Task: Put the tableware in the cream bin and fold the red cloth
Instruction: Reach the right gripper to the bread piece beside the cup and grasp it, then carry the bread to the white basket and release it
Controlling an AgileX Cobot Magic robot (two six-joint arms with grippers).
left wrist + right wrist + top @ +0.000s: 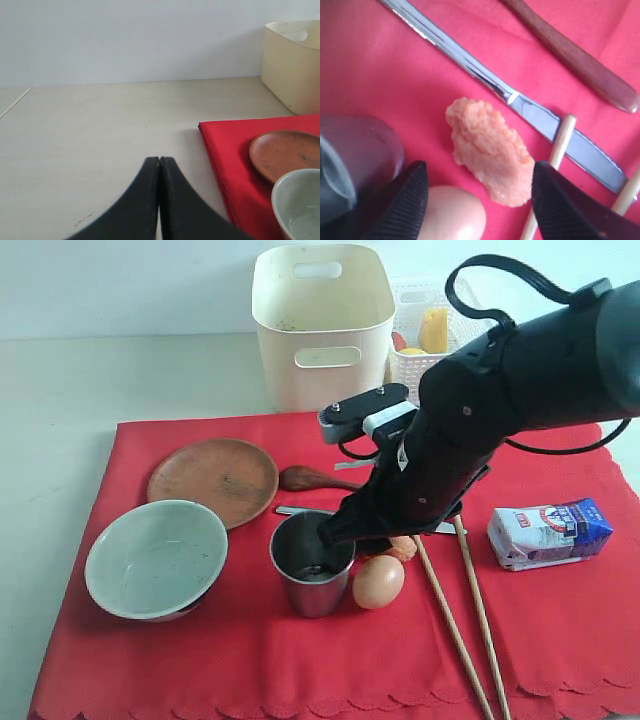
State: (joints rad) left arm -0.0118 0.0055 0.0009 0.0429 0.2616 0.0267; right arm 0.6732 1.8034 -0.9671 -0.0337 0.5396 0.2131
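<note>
The right jaws stand spread, low over a pink food lump [487,152] beside the egg [378,581], pinching nothing. The left jaws are pressed together over the bare surface [90,140].

The plate [212,480], bowl [155,558], steel cup [312,565], spoon [305,478], knife [520,102] and chopsticks [465,610] lie on the red cloth [200,660] across the exterior view's middle. The cream bin [322,325] stands at upper centre.

The knife looks thin and slick and is probably best taken across its handle. The stiff cup is best taken by its rim.

The print on the milk carton [548,532] is too small to read.

The right arm [520,380] slopes steeply down, the right gripper [479,175] spread wide; the left gripper [160,170] is held high, pinched closed.
</note>
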